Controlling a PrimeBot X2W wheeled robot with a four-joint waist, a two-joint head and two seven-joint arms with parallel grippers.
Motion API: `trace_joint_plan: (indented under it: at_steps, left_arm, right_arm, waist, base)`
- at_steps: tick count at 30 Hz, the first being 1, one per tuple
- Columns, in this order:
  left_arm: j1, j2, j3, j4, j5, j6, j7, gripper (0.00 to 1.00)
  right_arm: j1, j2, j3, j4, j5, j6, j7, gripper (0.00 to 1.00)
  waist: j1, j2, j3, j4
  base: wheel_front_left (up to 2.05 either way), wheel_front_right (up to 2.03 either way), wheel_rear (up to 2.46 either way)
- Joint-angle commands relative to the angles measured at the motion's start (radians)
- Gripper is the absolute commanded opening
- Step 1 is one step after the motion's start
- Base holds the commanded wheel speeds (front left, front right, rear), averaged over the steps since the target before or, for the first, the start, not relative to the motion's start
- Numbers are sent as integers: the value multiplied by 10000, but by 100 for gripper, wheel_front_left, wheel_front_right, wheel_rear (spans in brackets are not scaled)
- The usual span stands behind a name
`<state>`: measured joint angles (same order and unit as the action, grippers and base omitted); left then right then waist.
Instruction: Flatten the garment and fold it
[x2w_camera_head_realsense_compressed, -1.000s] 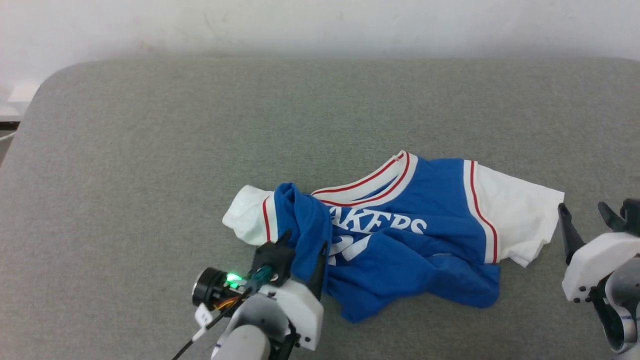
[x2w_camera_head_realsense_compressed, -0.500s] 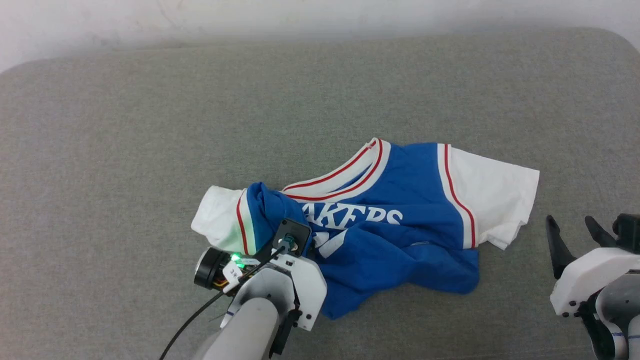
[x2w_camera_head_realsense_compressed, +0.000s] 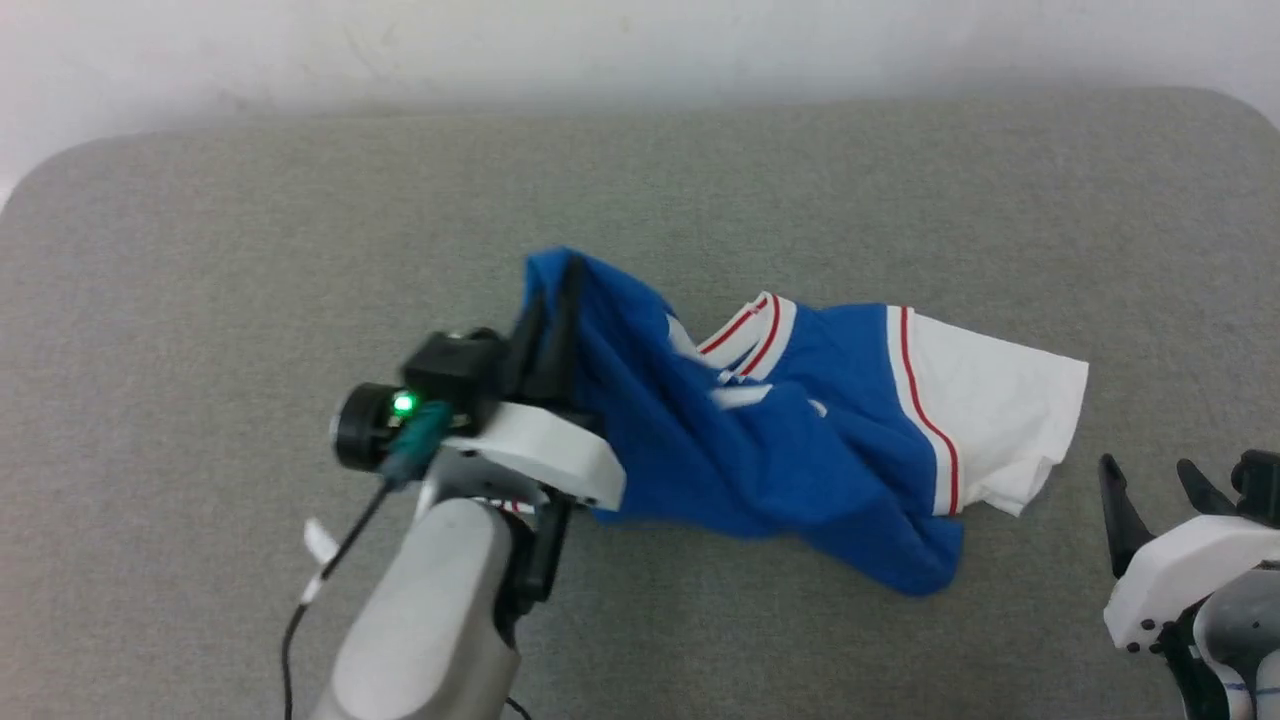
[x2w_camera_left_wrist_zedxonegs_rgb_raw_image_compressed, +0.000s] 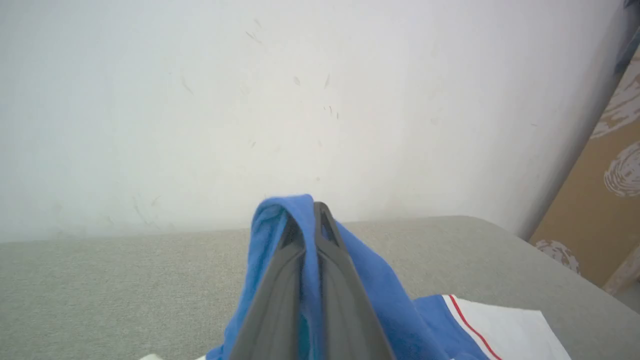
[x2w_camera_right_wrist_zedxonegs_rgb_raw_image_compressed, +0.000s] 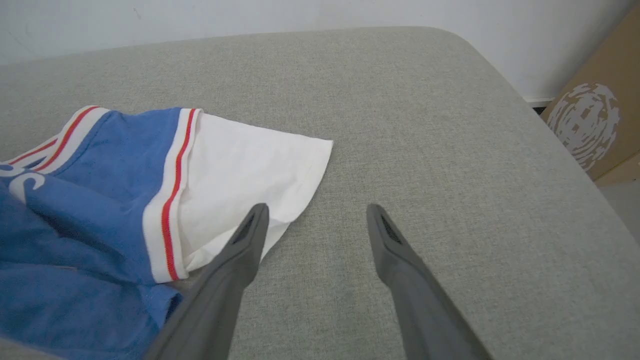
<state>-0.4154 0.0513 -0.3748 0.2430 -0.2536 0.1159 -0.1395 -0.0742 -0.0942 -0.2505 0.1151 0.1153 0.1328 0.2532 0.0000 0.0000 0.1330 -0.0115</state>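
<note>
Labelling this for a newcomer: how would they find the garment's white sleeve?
On the grey padded surface lies a crumpled blue garment, one end held up by the left gripper. Its sleeve lies at the opposite end: white, not blue, with a red-striped seam.

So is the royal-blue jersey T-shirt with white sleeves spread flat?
No: the royal-blue T-shirt lies bunched, one blue edge raised in the shut left pincer.
</note>
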Motion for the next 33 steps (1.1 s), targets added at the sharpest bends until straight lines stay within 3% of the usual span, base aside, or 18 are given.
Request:
trace_joint_plan:
  at_steps: [1,5,10,15,20,22,25,29,33]
  left_arm:
    - [251,4,347,-366,-273,263,-459,0]
    - [1428,101,1168,-823,-849,731,-814,0]
    - [3222,491,1529,-447,-1228,927,-578,0]
    - [4318,810,1151,551,-1243,1023,819,0]
    - [4464,835,487,994,-1268,791,2417,0]
    - [4297,834,428,788,-1201,757,2305,100]
    - [4045,900,437,267,-1019,793,1870,100]
    - [3716,1135,436,-1045,-424,1161,1367,100]
    - [3293,1517,332,-2373,-172,1144,2117,100]
  right_arm:
    - [192,61,-23,45,-31,-21,-71,100]
    - [341,120,-82,117,-12,-21,-79,100]
    - [446,178,-92,228,-42,-21,-61,100]
    - [427,193,-88,344,-115,-21,-31,100]
    - [446,220,-34,465,-156,-21,-19,100]
    - [465,231,-16,514,-169,-21,-24,100]
    - [474,244,9,556,-178,-21,-23,100]
    - [475,257,21,542,-199,-21,-18,100]
    - [436,276,76,518,-193,-21,-38,100]
  waist:
    - [0,0,-152,261]
    - [0,0,-195,580]
    - [0,0,-230,857]
    - [0,0,-303,1030]
    - [0,0,-442,1117]
    - [0,0,-501,1128]
    - [0,0,-573,1112]
    - [0,0,-621,1031]
    - [0,0,-508,837]
  base:
    - [0,0,0]
    - [0,0,0]
    - [0,0,0]
    - [0,0,0]
    - [0,0,0]
    - [0,0,0]
    - [0,0,0]
    - [0,0,0]
    - [0,0,0]
